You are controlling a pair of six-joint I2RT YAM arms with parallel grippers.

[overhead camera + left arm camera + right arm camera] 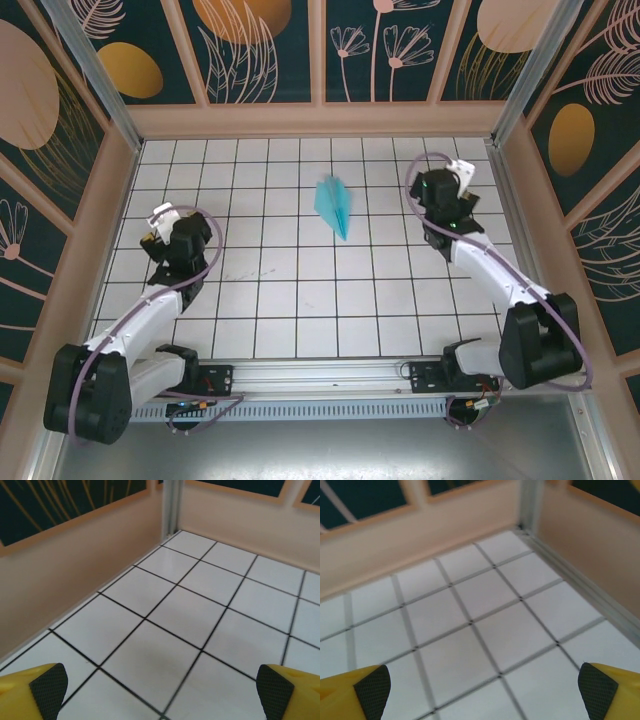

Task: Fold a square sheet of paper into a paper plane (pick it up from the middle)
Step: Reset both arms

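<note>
The light-blue sheet of paper lies folded as a slim paper plane (335, 205) on the white grid table, at the back middle, its nose pointing toward the near edge. Nothing holds it. My left gripper (158, 224) hovers over the left side of the table, several tiles from the plane. In the left wrist view its gripper (160, 695) is open, with bare tiles between the yellow fingertips (47, 687). My right gripper (462, 174) is at the back right, about two tiles right of the plane. In the right wrist view that gripper (485, 692) is open and empty, its fingertips (592, 687) wide apart.
Low peach walls (320, 120) fence the table on three sides, with aluminium corner posts (520, 75). The left wrist view faces the back left corner (170, 527), the right wrist view the back right corner (527, 525). Both arm bases sit on the near rail (320, 380).
</note>
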